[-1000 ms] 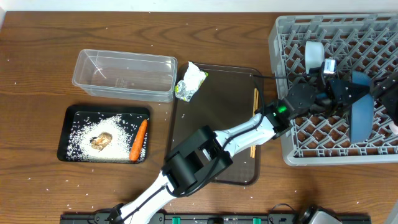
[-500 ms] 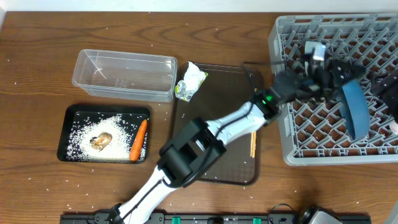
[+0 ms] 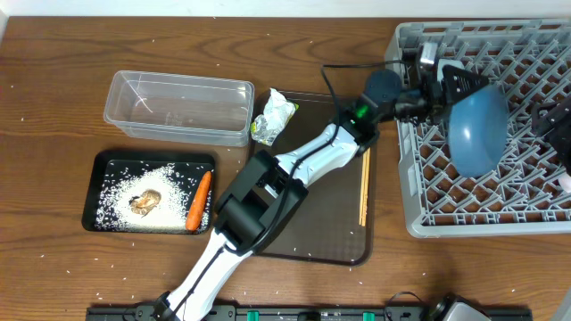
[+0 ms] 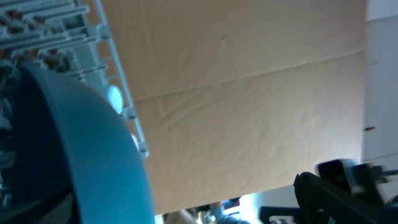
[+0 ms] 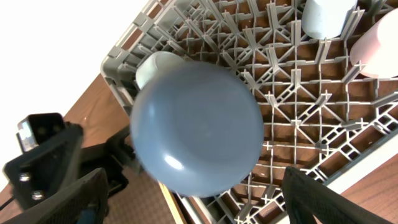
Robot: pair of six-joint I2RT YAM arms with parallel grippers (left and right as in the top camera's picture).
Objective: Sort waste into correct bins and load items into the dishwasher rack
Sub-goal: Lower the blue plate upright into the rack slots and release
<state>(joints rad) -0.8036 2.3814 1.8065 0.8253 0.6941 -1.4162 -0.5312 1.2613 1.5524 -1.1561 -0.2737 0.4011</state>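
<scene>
Overhead view says we're roughly halfway, by my guess. The dark-blue plate is at the dishwasher rack, tilted over the pegs, and the left tool is open beside its rim. I can't tell whether the plate's lower edge is seated between pegs or just hanging above them, so I'd call that step not finished. From the right wrist cam, a bluish cup and a pinkish cup sit upside down in the rack. The white bowl peeks out from behind the plate near the rack's corner. The right tool is spread wide with nothing in it, hovering over the rack. What's left on the dish side: the chopsticks, lying on the brown serving tray just beside the rack. On the waste side, the black tray has the carrot, the brown lump and a spread of rice in it. The clear tub looks like it has nothing inside. The wrapper sits at the serving tray's corner, right next to the tub but not in it. A few stray grains also dot the counter.
</scene>
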